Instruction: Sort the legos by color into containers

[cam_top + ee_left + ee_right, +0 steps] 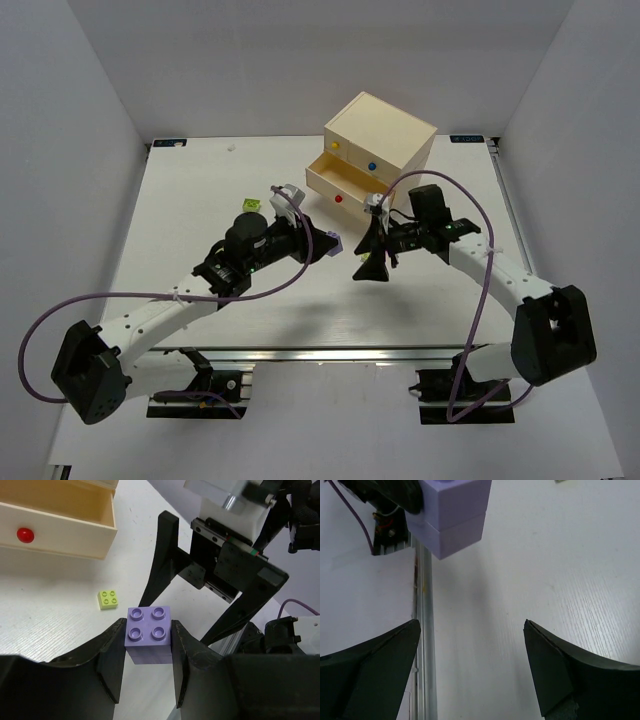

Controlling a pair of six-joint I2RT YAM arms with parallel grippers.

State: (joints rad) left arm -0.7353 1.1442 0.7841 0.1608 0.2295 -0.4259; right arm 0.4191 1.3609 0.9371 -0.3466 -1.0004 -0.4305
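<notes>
Left gripper (148, 647) around four-stud purple lego (148, 629)

Both arms reach toward the middle, left hand (328, 243) clamped on a lavender lego (148, 632), right hand (470, 650) spread wide.

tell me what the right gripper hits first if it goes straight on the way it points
Most likely the lavender brick held in the left gripper: the right wrist view shows it ahead of the right gripper, in line with its open jaws, slightly left of centre. Depth is unclear.
</notes>
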